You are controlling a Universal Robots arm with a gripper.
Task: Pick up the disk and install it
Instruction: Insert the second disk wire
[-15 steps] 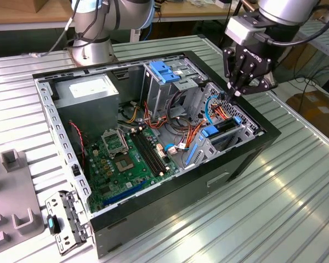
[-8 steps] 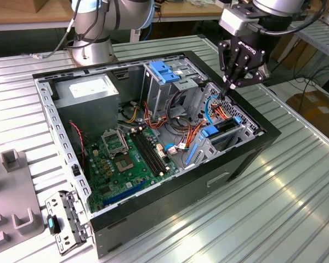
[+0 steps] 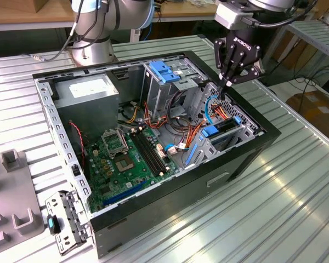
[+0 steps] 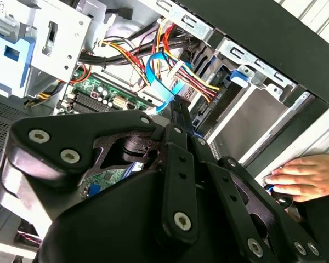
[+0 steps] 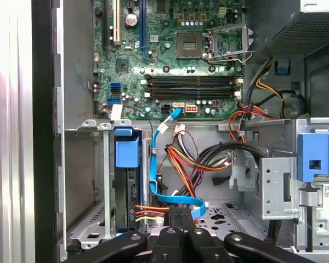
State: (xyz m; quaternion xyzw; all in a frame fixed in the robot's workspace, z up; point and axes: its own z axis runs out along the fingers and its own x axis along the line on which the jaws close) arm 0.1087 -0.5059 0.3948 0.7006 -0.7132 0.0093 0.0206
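Observation:
The disk (image 3: 223, 128) stands on edge in the drive bay at the case's front corner, on the exterior view's right, with blue rail tabs at its ends. The first wrist view has its blue tab (image 5: 126, 153) above the dark disk edge (image 5: 122, 192). My black gripper (image 3: 226, 85) hangs over the case just behind that bay, shut, fingers pointing down. In both wrist views the joined fingertips (image 4: 178, 104) (image 5: 178, 215) sit at the blue flat cable (image 5: 170, 194) and the red-yellow wire bundle beside the disk. Nothing shows between the fingers.
A person's hand (image 4: 306, 175) rests at the table's edge, beyond the case. Inside the case are the motherboard (image 3: 123, 159), a grey power-supply box (image 3: 88, 93) and a metal cage with a blue latch (image 3: 164, 71). A loose bracket (image 3: 66, 219) lies on the ribbed table.

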